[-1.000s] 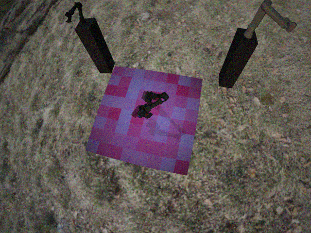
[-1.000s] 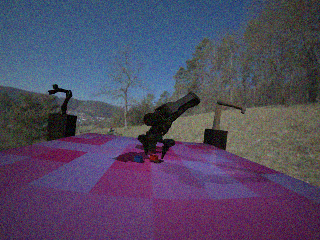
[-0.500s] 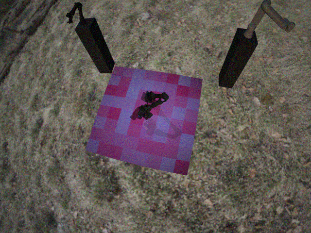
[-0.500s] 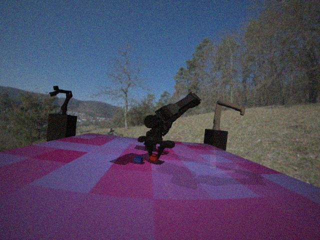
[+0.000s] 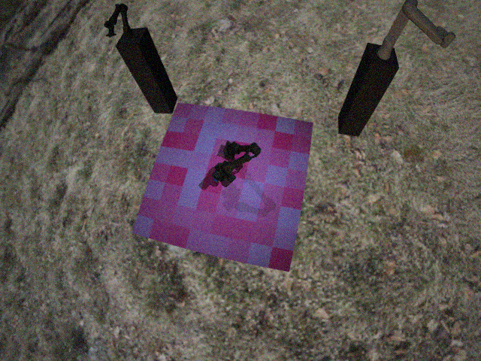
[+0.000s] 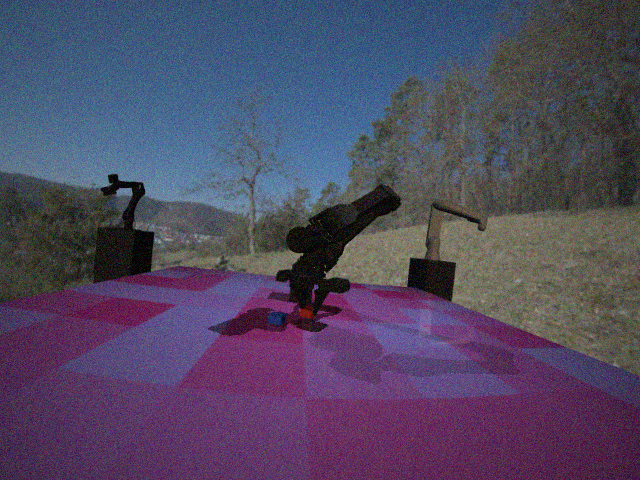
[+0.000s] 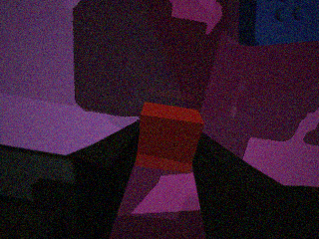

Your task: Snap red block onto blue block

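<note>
Between the pincer's point(image 6: 306, 308) point(image 7: 170, 141) fingers (snugly): the red block point(image 6: 306, 313) point(image 7: 170, 139).

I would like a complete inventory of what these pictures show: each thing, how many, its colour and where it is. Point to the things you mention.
red block point(image 6: 306, 313) point(image 7: 170, 139): one, orange-red, between the jaws
blue block point(image 6: 277, 318) point(image 7: 286, 21): one, blue, on the tabletop beside the red block
tabletop point(image 5: 229, 241) point(image 6: 206, 428): one, pink, purple and crimson patches, under the arm
pedestals: two, black, beyond the tabletop
mounted arms: two, one black, one brownish, on the pedestals
trees: several, brown and green, background
grass: around the tabletop, brownish green
robot arm point(image 5: 243, 157) point(image 6: 330, 232): one, black, over the tabletop
jaws: one pair, black, closed on the red block
</note>
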